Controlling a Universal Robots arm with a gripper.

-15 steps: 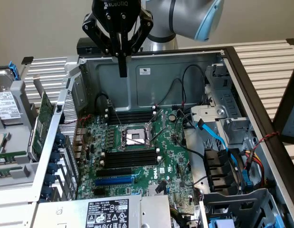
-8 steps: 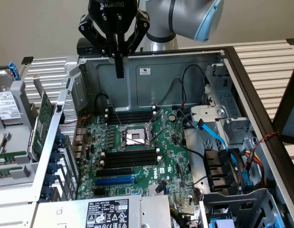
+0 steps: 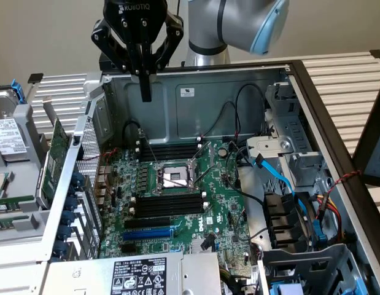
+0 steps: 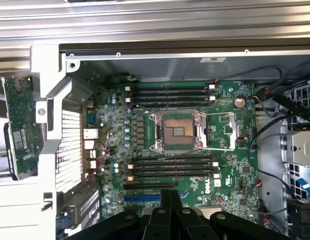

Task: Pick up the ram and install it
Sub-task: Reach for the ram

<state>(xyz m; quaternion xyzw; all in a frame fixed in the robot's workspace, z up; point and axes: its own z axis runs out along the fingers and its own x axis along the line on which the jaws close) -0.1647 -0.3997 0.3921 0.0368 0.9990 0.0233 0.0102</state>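
The black gripper [image 3: 145,97] hangs above the green motherboard [image 3: 217,196] — fingers [image 3: 143,80] clenched; a skewed descent, we judge, risks striking the long black slots [image 3: 168,203].

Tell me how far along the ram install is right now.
Nothing looks done yet: the black memory slots on the motherboard all appear empty. In hand: nothing; the gripper hangs above the open case with fingers together and nothing held between them. Both the pickup and the seating are left.
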